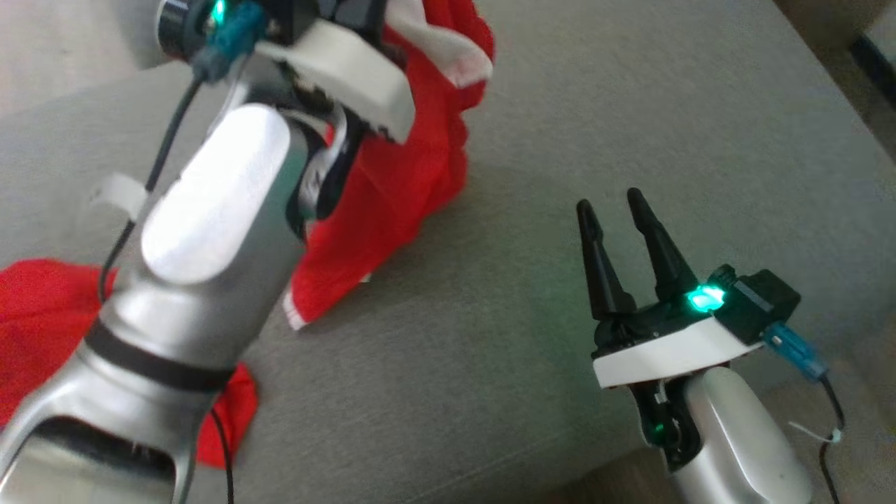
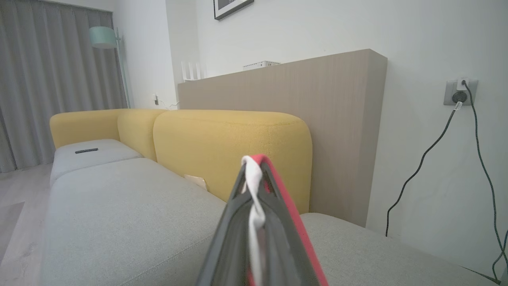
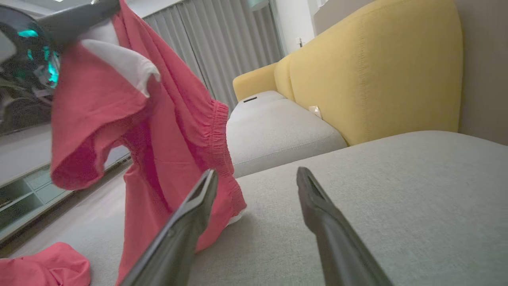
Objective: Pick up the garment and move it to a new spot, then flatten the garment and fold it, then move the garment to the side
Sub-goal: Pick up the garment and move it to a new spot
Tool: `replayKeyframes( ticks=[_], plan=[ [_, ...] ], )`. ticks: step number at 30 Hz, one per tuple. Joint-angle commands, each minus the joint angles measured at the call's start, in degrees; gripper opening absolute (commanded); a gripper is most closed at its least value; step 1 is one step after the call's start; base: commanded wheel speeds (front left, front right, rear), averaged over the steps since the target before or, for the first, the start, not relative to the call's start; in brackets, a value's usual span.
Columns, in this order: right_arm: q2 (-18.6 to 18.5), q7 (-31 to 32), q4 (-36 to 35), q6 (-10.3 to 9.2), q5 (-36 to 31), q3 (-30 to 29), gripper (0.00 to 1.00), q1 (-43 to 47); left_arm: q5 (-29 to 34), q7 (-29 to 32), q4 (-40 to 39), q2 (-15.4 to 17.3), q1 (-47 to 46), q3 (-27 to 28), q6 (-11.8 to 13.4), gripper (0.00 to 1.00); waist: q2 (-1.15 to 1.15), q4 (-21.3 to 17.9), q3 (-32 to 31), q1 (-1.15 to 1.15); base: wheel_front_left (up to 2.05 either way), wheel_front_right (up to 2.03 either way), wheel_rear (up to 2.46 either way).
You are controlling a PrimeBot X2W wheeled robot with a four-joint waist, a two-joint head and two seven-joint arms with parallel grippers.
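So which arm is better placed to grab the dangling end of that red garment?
Right. The right tool is open and free beside the hanging red garment; the left tool is shut on its upper edge, holding it up.

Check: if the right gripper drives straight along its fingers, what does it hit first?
Likely the grey seat cushion; the right gripper, open, aims low across it. The red garment hangs left of that line. Depth unclear.

Soft, even indoor light, faint shadows; head view slightly blurred, with white glare on the pale forearm (image 1: 217, 189) at left and a green indicator light (image 1: 705, 297) tinting the grey sofa seat (image 1: 490, 364); dark fingers (image 3: 178, 234) low in both wrist views are out of focus.
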Motion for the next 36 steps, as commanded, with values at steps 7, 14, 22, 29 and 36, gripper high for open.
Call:
replayKeyframes(
  ticks=[7, 14, 22, 29, 36],
  plan=[
    [-0.2, -0.6, -3.4, -0.04, 2.7, 2.7, 1.0, -3.0, -2.1, -4.9, 12.2, -2.6, -13.0, 4.4, -3.2, 1.0, 0.0, -6.6, 5.6, -0.01, 0.0, 0.0, 0.0],
    [-0.2, -0.6, -3.4, -0.04, 2.6, 0.8, 1.0, -2.8, -2.1, -7.3, 18.9, -2.1, -16.2, 5.0, -5.1, 1.0, 0.0, -4.0, 5.8, -0.01, 0.0, 0.0, 0.0],
    [-0.2, -0.6, -2.5, -0.04, -0.3, -3.6, 1.0, -2.1, -2.2, -9.3, 17.1, 2.3, -10.8, 7.7, -6.2, 1.0, 0.0, 3.6, 2.6, -0.01, 0.0, 0.0, 0.0],
    [-0.2, -0.6, -1.5, -0.04, -4.5, -8.2, 1.0, 0.6, -1.1, -9.5, 4.0, 5.9, 6.5, 11.7, -4.9, 1.0, 0.0, 11.6, -2.0, -0.01, 0.0, 0.0, 0.0],
    [-0.2, -0.6, -0.3, -0.04, -6.1, -9.5, 1.0, 4.0, -1.4, -9.5, -3.0, 5.4, 23.6, 12.8, -4.5, 1.0, 0.0, 16.8, -5.7, -0.01, 0.0, 0.0, 0.0]
  ],
)
